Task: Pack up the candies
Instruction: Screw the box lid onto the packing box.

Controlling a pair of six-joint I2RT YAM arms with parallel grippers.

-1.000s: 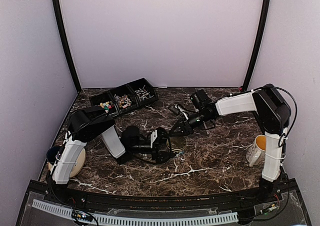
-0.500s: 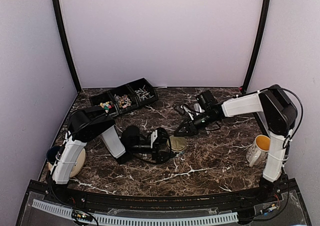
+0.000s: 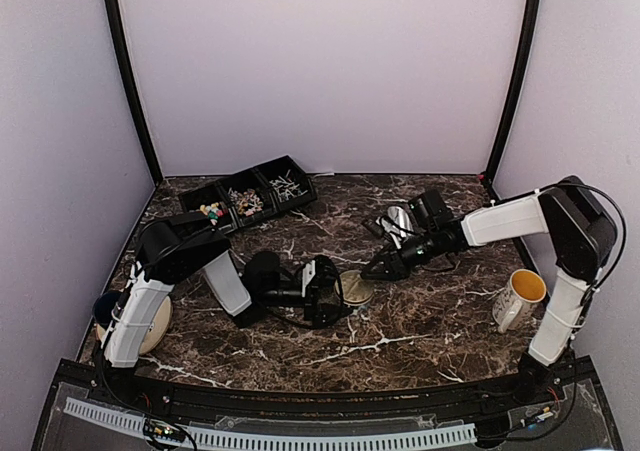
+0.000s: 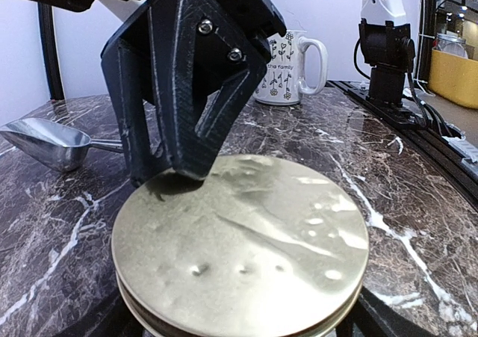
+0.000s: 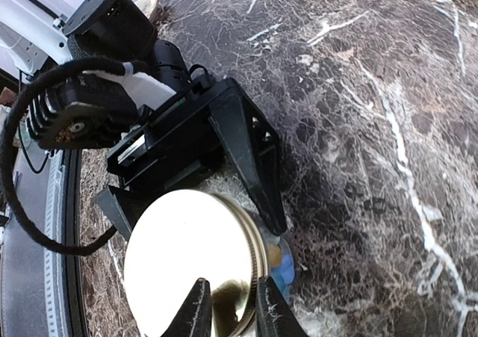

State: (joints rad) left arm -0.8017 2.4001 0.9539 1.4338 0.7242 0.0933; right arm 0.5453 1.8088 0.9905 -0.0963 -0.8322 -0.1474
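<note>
A glass jar with a gold lid (image 3: 353,288) stands mid-table. My left gripper (image 3: 340,291) is shut on the jar; its black fingers (image 5: 250,154) flank the glass. Blue and yellow candies (image 5: 281,266) show through the glass under the lid (image 5: 187,266). My right gripper (image 5: 230,307) has a narrow gap and straddles the lid's rim, one finger over the lid and one outside it. In the left wrist view the right gripper (image 4: 170,174) touches the far edge of the lid (image 4: 246,240). More candies (image 3: 213,211) lie in a black compartment tray (image 3: 290,176) at the back left.
A metal scoop (image 3: 398,219) lies behind the right gripper, also in the left wrist view (image 4: 48,141). A white mug (image 3: 515,297) stands at the right, near the right arm's base. A round dish (image 3: 150,329) sits beside the left arm's base.
My right gripper has slid to the right, from over the lid's middle to its right rim. The left gripper and the jar have not moved.
</note>
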